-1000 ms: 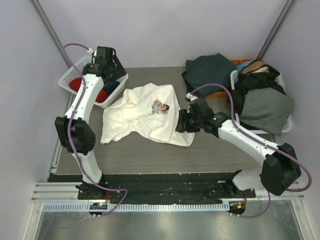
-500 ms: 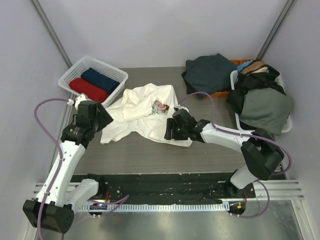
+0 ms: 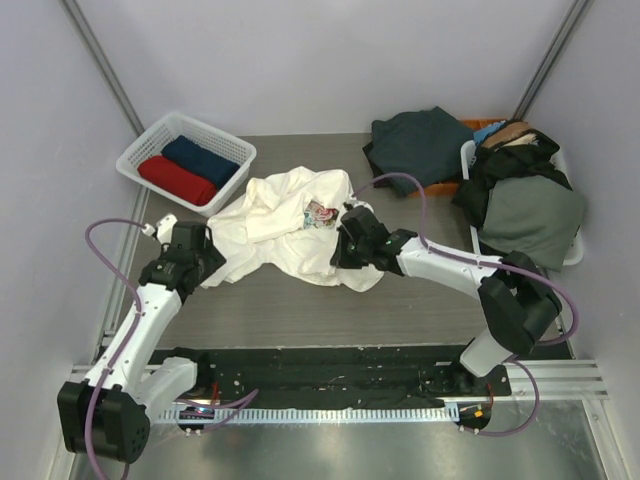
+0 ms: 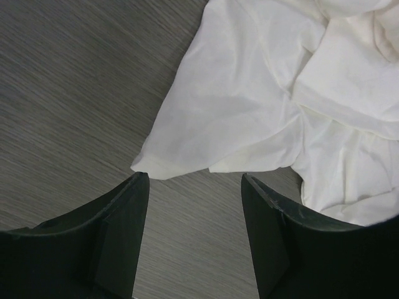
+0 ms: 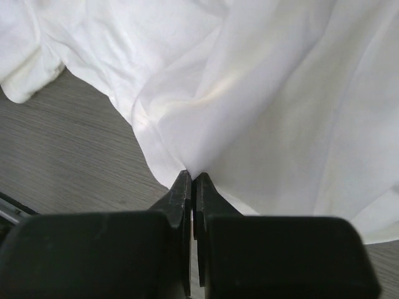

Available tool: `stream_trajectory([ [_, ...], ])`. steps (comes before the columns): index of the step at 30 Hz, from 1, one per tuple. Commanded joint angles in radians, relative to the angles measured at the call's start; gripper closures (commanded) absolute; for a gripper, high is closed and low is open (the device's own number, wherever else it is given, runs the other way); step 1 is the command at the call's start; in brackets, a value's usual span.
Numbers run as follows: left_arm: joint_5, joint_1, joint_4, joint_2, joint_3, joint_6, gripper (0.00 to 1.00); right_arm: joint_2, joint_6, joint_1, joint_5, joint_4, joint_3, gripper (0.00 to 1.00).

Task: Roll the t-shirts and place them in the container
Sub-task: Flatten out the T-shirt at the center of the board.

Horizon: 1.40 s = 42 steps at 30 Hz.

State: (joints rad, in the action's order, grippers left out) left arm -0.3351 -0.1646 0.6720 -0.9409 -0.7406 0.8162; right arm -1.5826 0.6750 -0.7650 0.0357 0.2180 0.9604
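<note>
A cream-white t-shirt [image 3: 285, 230] lies crumpled on the table, its floral print [image 3: 320, 213] facing up. My right gripper [image 3: 338, 258] is shut on a fold at the shirt's near right edge; in the right wrist view the cloth [image 5: 268, 93] rises from between the closed tips of that gripper [image 5: 192, 177]. My left gripper [image 3: 212, 268] is open just short of the shirt's lower left corner [image 4: 153, 165]. The left wrist view shows this gripper [image 4: 194, 180] with only bare table between its fingers. A red t-shirt [image 3: 178, 180] and a navy t-shirt [image 3: 205, 160] lie rolled in the basket.
The white lattice basket [image 3: 140, 150] stands at the back left. A dark green garment [image 3: 420, 140] is heaped at the back right. Beside it, a second white basket [image 3: 575, 250] overflows with dark and grey-green clothes. Grey walls close in on both sides.
My left arm swung from the back-left basket down to the shirt's lower left corner. My right gripper moved in onto the shirt's right edge and shut on the cloth.
</note>
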Motion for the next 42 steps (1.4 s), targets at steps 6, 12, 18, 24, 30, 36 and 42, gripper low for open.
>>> stream_trajectory([
  [6, -0.059, 0.013, -0.133, 0.001, 0.083, 0.060, 0.36, 0.096, -0.143, 0.436, -0.040, 0.217, 0.337, 0.99],
  [12, -0.059, 0.013, -0.137, -0.010, 0.090, 0.046, 0.38, -0.097, -0.186, 0.567, 0.093, 0.417, 0.661, 0.16],
  [18, -0.071, 0.013, -0.123, 0.001, 0.104, 0.020, 0.39, 0.108, -0.198, 0.563, -0.142, 0.276, 0.410, 0.23],
  [24, -0.071, 0.013, -0.123, -0.007, 0.122, 0.044, 0.39, 0.301, -0.218, 0.538, -0.221, 0.176, 0.091, 0.46],
  [30, -0.044, 0.014, -0.178, -0.010, 0.161, 0.087, 0.41, 0.305, -0.201, 0.517, -0.238, 0.097, -0.064, 0.41],
  [36, -0.022, 0.013, -0.218, 0.001, 0.190, 0.095, 0.42, 0.239, -0.209, 0.438, -0.203, -0.001, -0.143, 0.23],
  [42, -0.056, 0.014, -0.258, 0.007, 0.205, 0.069, 0.42, 0.095, -0.245, 0.360, -0.110, -0.032, -0.109, 0.27],
])
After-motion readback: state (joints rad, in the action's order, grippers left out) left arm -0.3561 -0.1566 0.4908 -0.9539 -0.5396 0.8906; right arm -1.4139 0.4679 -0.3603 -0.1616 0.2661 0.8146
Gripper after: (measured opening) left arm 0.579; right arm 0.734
